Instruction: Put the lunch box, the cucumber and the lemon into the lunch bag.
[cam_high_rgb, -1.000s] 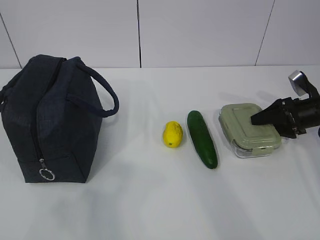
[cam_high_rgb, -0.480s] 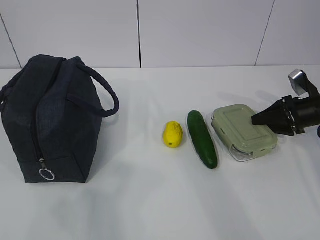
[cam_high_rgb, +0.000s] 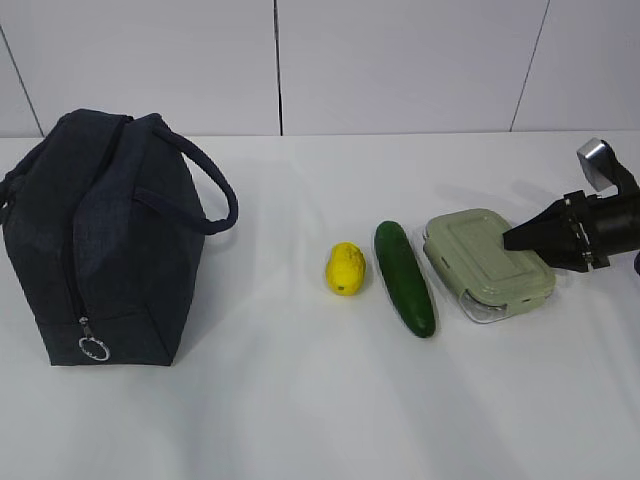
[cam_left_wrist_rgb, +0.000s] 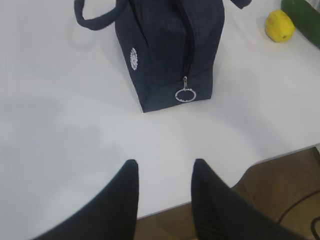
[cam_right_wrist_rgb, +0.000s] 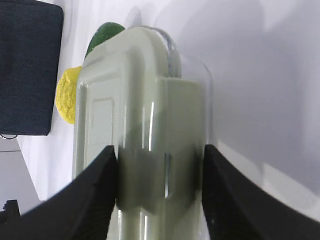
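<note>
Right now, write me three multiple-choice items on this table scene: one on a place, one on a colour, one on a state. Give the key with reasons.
1. What lies between the lemon and the lunch box?
A. the lunch bag
B. the cucumber
C. nothing

2. What colour is the lunch box lid?
A. pale green
B. red
C. black

3. How is the lunch bag's zipper?
A. open, with the lemon inside
B. torn off
C. closed, ring pull low on the end panel

Key:
1 B, the cucumber lies in the gap between them.
2 A, both the exterior and right wrist views show a pale green lid.
3 C, the ring pull hangs at the bottom of the closed zipper line.
</note>
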